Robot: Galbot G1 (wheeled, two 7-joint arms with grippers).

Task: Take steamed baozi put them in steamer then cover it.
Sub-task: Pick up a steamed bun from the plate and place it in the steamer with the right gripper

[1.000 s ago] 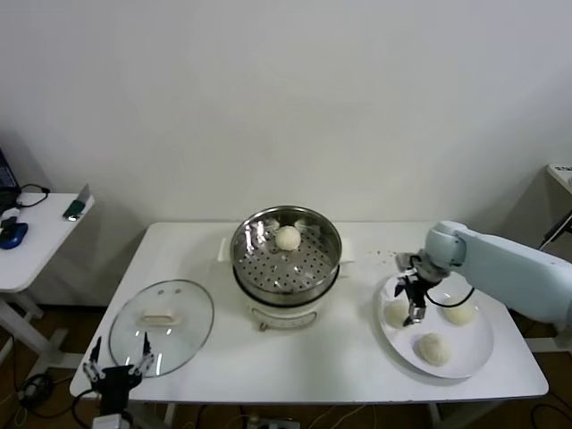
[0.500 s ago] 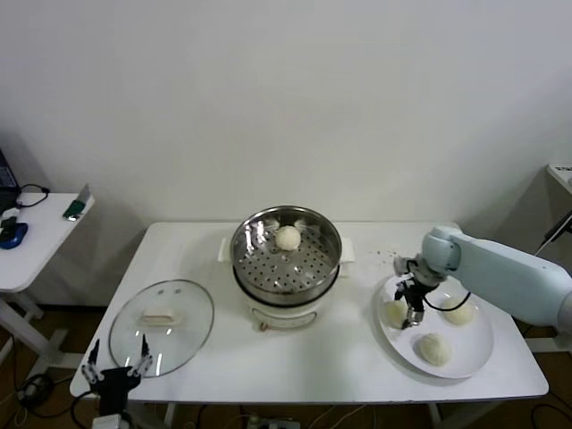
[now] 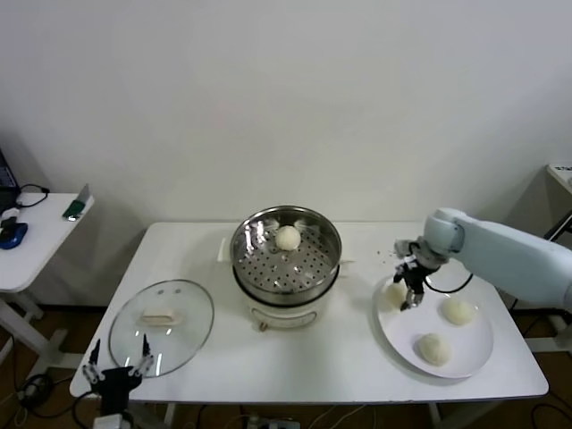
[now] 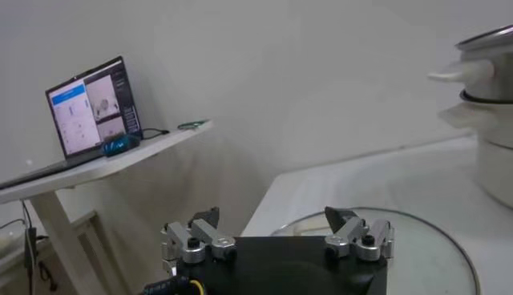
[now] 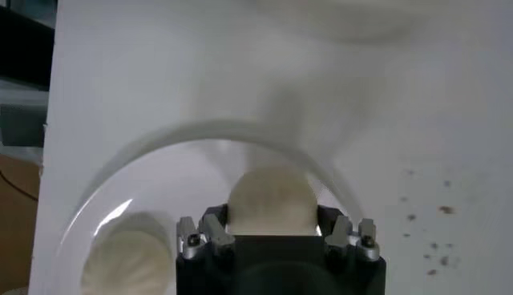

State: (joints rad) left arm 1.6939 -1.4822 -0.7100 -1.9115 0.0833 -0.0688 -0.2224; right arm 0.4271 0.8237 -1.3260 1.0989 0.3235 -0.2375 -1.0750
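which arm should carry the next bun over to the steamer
The right. Its gripper is already closed around a baozi at the plate, beside the steamer. The left gripper sits open, low by the glass lid.

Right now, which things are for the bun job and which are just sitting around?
For the job: steamer holding one baozi; the baozi in the right gripper; two more on the plate; glass lid.

Just lying about: laptop, side table; left gripper waits, open.
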